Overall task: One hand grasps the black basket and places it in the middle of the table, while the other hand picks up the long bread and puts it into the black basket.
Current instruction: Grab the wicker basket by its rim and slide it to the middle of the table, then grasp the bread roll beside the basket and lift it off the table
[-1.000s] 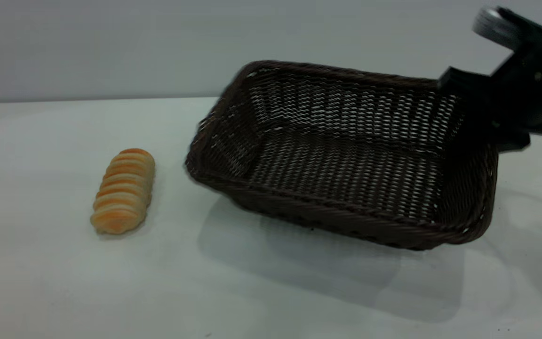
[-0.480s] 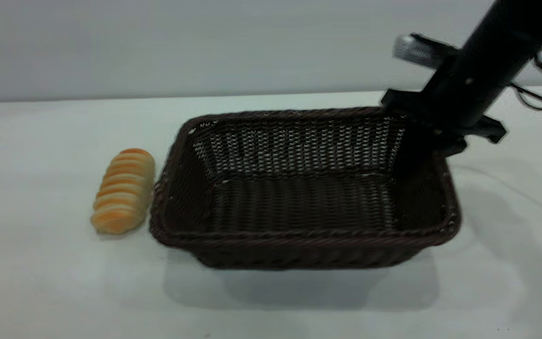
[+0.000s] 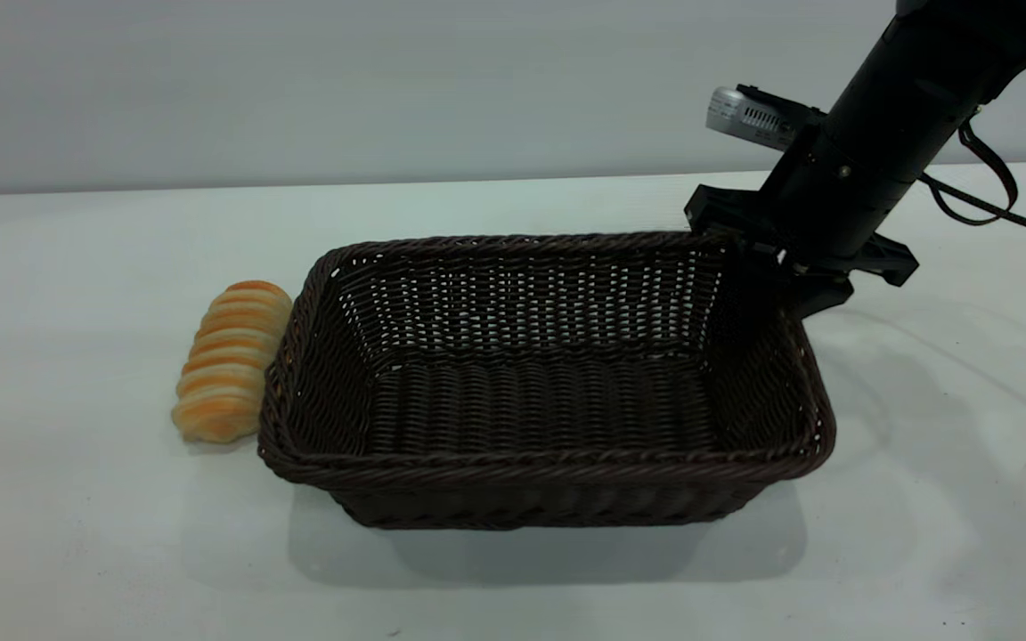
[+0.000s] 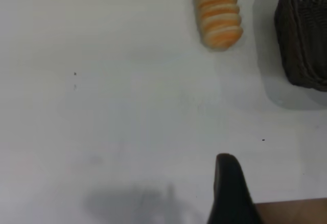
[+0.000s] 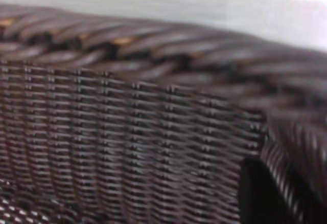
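Observation:
The black basket (image 3: pixel 549 392) stands level at the middle of the table (image 3: pixel 77 534), its open side up and nothing in it. My right gripper (image 3: pixel 780 267) is opening at the basket's far right rim. In the right wrist view one black finger (image 5: pixel 260 193) lies against the wicker wall (image 5: pixel 127 147). The long bread (image 3: pixel 230 361) lies on the table right beside the basket's left rim. In the left wrist view the bread (image 4: pixel 217 12) and a basket corner (image 4: pixel 304 35) lie well beyond my left gripper (image 4: pixel 230 188), of which only a black tip shows.
A black cable (image 3: pixel 994 191) trails from the right arm over the back right of the table. The left wrist view shows a brown strip (image 4: pixel 291 211) past the table's edge, beside the left gripper.
The right gripper has carried the basket leftwards and down. The basket went from tilted and raised to level, and its left rim now reaches the bread. The bread has not moved.

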Robot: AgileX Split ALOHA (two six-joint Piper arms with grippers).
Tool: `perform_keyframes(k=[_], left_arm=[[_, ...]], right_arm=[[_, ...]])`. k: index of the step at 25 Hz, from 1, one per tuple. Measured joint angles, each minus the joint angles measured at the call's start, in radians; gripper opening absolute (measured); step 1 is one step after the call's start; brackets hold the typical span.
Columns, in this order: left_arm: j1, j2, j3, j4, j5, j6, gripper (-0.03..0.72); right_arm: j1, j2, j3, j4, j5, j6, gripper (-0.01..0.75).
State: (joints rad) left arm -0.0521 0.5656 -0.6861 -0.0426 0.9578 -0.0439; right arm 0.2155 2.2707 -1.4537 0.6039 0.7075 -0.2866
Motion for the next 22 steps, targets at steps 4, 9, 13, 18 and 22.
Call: perform_keyframes(k=[4, 9, 13, 18, 22], left_arm=[[0.000, 0.000, 0.000, -0.009, 0.008, 0.000, 0.484], [0.000, 0.000, 0.000, -0.042, 0.009, 0.000, 0.484], [0.000, 0.000, 0.000, -0.074, 0.011, 0.000, 0.484], [0.000, 0.055, 0.000, -0.099, 0.012, 0.010, 0.484], [0.000, 0.176, 0.000, -0.101, -0.011, 0.025, 0.484]], right_arm=[[-0.028, -0.002, -0.034, -0.013, 0.067, 0.000, 0.433], [-0.103, -0.034, -0.110, -0.020, 0.218, 0.000, 0.514], [-0.168, -0.087, -0.153, -0.061, 0.329, -0.001, 0.520], [-0.215, -0.171, -0.156, -0.271, 0.429, 0.017, 0.521], [-0.196, -0.257, -0.156, -0.482, 0.493, 0.102, 0.521]])
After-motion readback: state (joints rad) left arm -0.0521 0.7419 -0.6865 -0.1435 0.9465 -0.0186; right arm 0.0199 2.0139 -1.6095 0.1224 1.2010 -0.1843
